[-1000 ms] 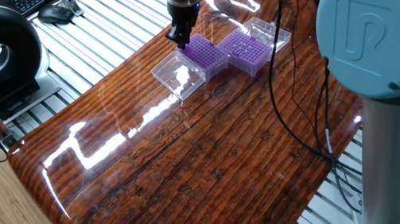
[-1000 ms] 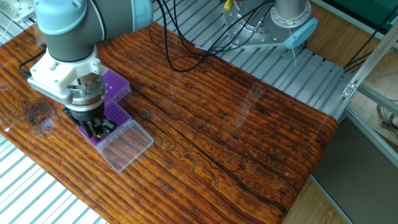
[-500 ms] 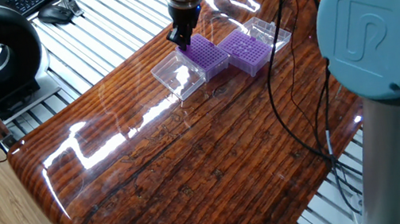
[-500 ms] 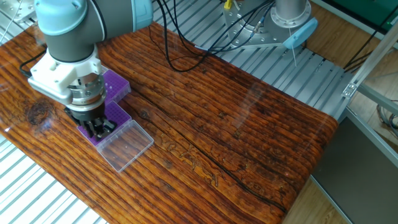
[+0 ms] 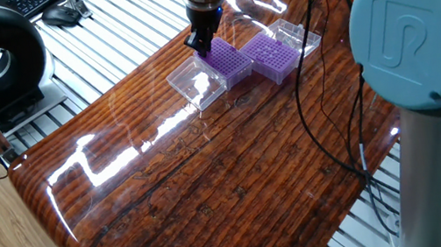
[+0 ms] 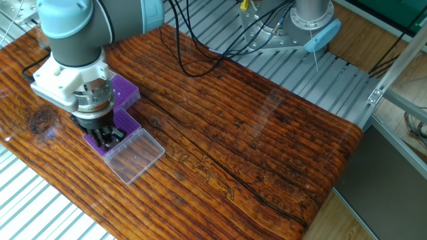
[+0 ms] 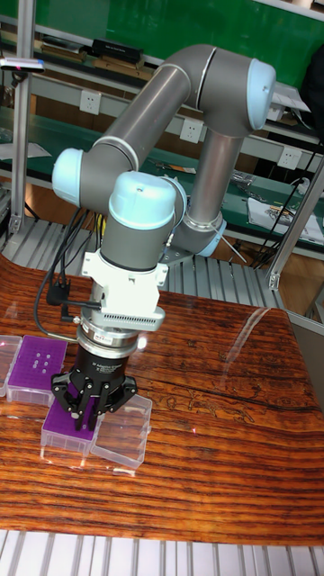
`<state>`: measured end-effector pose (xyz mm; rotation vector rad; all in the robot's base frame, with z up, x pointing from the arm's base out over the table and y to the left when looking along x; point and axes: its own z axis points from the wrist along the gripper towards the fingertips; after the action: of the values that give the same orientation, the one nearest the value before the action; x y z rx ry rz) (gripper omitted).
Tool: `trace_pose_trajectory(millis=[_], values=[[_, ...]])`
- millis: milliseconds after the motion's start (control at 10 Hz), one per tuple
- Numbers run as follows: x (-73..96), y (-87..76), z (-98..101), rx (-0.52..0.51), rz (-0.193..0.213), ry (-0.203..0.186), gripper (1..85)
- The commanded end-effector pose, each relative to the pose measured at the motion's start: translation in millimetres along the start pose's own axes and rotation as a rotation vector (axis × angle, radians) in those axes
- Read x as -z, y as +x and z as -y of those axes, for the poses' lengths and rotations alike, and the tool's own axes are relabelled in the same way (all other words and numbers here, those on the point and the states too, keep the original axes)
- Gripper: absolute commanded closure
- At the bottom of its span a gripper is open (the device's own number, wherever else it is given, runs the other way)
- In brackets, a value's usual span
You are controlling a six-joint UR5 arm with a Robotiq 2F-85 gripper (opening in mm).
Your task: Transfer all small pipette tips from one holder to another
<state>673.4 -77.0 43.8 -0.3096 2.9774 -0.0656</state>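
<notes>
Your wooden table (image 5: 213, 187) carries everything; the grey and blue arm (image 7: 153, 180) reaches down over its rack corner. In the tall fixed view, two purple racks sit on the left side of the table: the near rack (image 7: 65, 430), directly under the tool, and the far rack (image 7: 36, 364), further left and back. A clear lid (image 7: 124, 432) lies open, touching the near rack's right side. In one fixed view a second clear lid (image 5: 295, 34) lies just beside the other rack.

Your gripper (image 7: 88, 414) hangs with its fingers pointing straight down, drawn close together just above the near rack; you cannot tell whether they pinch anything.

The small pipette tips (image 7: 40, 362) show only as a few pale dots in the far rack's top; you cannot tell whether the near rack holds any.
</notes>
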Motion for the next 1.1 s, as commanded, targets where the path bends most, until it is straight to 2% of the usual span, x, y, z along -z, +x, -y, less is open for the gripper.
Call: trace_pose_trajectory(millis=[0,500,1000], values=[[0.6,0.0,-0.3,-0.008,0.002,-0.011,61.7],[0.9,-4.5,-4.7,-0.004,0.012,-0.033,63.3],[0.9,-4.5,-1.3,-0.001,0.014,-0.022,66.0]])
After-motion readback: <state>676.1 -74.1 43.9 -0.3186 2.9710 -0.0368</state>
